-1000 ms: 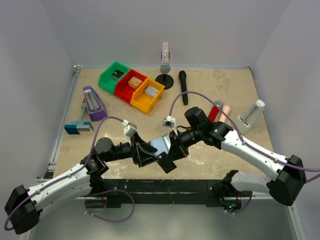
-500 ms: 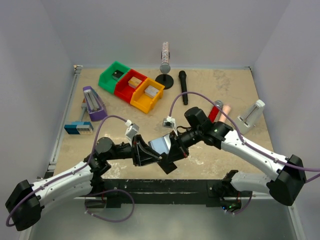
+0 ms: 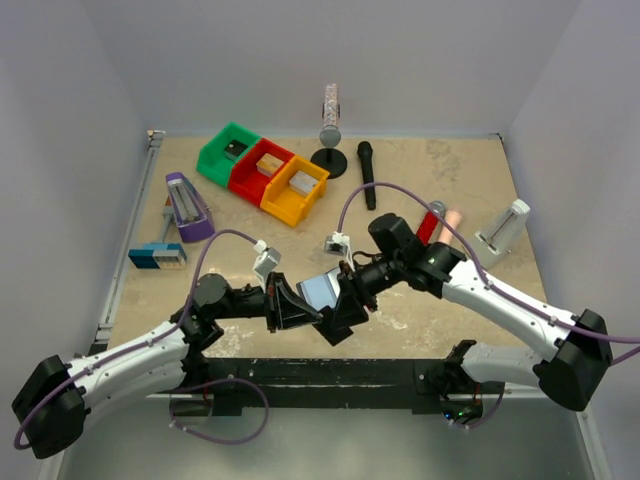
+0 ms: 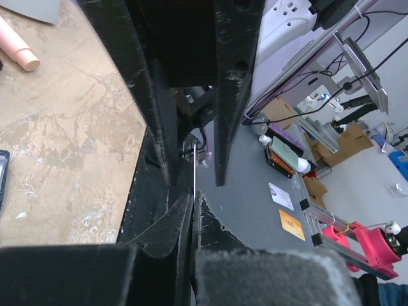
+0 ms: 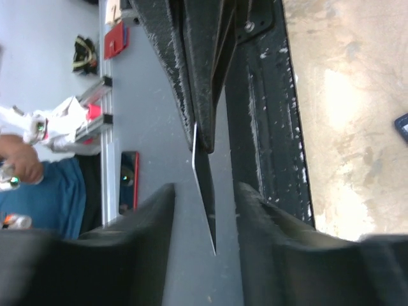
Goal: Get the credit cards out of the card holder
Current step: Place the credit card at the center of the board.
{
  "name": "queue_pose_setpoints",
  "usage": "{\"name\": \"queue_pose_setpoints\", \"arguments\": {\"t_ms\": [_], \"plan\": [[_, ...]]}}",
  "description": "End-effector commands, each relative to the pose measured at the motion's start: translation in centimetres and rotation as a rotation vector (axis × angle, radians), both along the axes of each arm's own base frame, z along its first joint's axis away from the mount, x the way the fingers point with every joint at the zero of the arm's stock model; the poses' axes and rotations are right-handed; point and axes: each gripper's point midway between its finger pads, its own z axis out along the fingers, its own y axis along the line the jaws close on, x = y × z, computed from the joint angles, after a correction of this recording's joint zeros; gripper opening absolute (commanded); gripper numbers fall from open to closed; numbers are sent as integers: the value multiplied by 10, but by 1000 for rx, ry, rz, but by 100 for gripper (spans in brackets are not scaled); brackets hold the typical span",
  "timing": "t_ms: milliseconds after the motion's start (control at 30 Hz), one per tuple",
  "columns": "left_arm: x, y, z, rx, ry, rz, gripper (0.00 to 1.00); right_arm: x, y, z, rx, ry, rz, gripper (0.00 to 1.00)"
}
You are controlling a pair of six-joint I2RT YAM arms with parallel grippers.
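Since the left jaws are pressed shut on one edge of the black card (image 3: 320, 291) and the right jaws are spread either side of it, not touching it as far as I can see, this looks to me like a hand-off between the two arms. The card is up in the air, on edge, right over the near rim of the bench (image 3: 440, 180), pretty much between the two wrists.

What I'd do here: pull the right arm straight back along the plane of the card, no twisting. Those fingers sit close on both sides, and a sideways nudge could lever the card out of a thin pinch. The left side only seems to have a small bite on the edge, so squeeze firm and move slow. Then swing the card inward over open bench before lowering, since off the near rim it's just the dark rail and a drop. Get it low and flat-ish before letting go so it doesn't skate.

Can't find the card holder for sure. A dark blue corner (image 5: 401, 125) at the edge of the right wrist view might be it. Two other cards visible to me, a white and an orange one, beyond the bench.
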Motion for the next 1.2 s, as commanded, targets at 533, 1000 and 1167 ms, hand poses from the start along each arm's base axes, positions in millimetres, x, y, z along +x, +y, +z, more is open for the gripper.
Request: {"name": "queue_pose_setpoints", "arguments": {"t_ms": [533, 1000, 1167], "plan": [[199, 154, -91, 316, 462, 1198, 0, 68, -58, 11, -68, -277, -586, 75], [276, 175, -110, 312, 508, 1270, 0, 64, -53, -7, -37, -201, -608, 74], [281, 176, -128, 341, 560, 1259, 0, 63, -54, -8, -51, -203, -599, 74]]}}
